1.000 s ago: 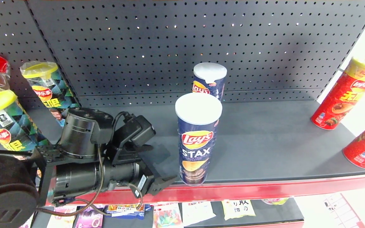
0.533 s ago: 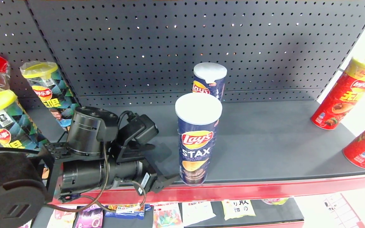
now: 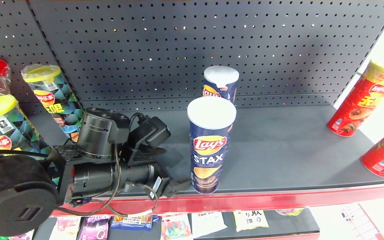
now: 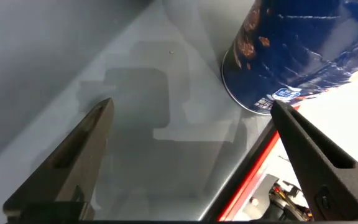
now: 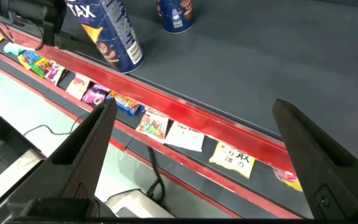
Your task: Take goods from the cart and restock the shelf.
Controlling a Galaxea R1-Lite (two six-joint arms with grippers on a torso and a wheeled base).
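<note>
Standing upright at the front edge of the shelf [image 3: 278,150], the blue chip can [image 3: 208,146] has its base just behind the red front strip [image 3: 278,198]. A second blue can [image 3: 220,83] stands right behind it, by the pegboard [image 3: 178,40].

My left gripper [image 4: 191,106] lies low over the shelf just beside the front can, on its left. Fingers wide, holding nothing. The tip nearer the shelf's front edge sits right by the can's base; I cannot tell whether it touches.

My right gripper [image 5: 196,104] hangs out in front of the shelf, above the lower row of packets [image 3: 175,228]. Fingers wide, also holding nothing.

Red cans [image 3: 358,100] stand far right, yellow-lidded cans [image 3: 45,90] far left.

Judgement: the can stands free of any grip but the left gripper is still right by its base and may be touching it, so I don't count this placement as finished.

Next: move the left gripper slowly right, to push the can's base along the shelf. The can is tall and close to the edge, so a hard nudge could tip it off. Then go to the cart for another item.
</note>
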